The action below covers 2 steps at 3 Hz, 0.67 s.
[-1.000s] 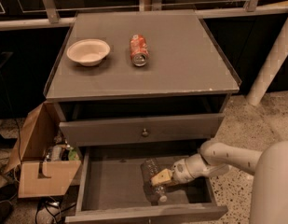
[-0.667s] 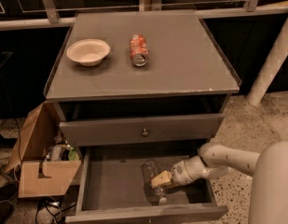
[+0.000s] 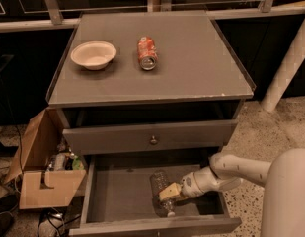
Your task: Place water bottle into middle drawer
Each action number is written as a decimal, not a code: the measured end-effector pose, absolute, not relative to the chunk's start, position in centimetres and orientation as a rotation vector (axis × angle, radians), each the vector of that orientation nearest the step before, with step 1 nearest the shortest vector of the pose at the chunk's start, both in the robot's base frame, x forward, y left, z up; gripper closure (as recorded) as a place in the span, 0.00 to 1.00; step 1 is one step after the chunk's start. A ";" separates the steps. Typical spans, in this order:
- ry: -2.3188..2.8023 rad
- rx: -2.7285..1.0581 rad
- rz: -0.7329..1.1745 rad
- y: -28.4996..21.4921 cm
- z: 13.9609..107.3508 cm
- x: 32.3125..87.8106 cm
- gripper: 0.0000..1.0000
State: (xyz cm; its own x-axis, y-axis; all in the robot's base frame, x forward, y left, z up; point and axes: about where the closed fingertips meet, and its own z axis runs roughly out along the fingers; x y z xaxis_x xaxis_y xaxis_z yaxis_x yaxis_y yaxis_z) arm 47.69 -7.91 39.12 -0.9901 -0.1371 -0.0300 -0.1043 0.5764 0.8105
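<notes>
White tubular arm; tan gripper in middle drawer.

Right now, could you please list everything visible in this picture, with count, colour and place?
cabinet: one, grey, centre of view
bowl: one, pale, cabinet top, left side
soda can: one, orange-red, lying on cabinet top, right of bowl
drawer front with knob: one, grey, under the top
middle drawer: one, dark grey, pulled open below that front
water bottle: one, clear, inside middle drawer, right of centre
cardboard box: one, brown, on floor left of cabinet
pillar: one, white, far right
arm: one, white, reaching from right into middle drawer
gripper: one, tan, at the water bottle in the drawer
</notes>
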 end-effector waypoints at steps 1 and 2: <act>-2.757 0.211 -1.414 -7.9 39.1 47.7 0.61; -2.757 0.211 -1.414 -7.9 39.1 47.7 0.37</act>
State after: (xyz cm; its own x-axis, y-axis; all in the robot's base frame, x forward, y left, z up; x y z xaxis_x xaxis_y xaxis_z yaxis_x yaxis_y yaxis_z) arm 47.69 -7.91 39.12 -0.9901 -0.1372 -0.0299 -0.1043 0.5764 0.8105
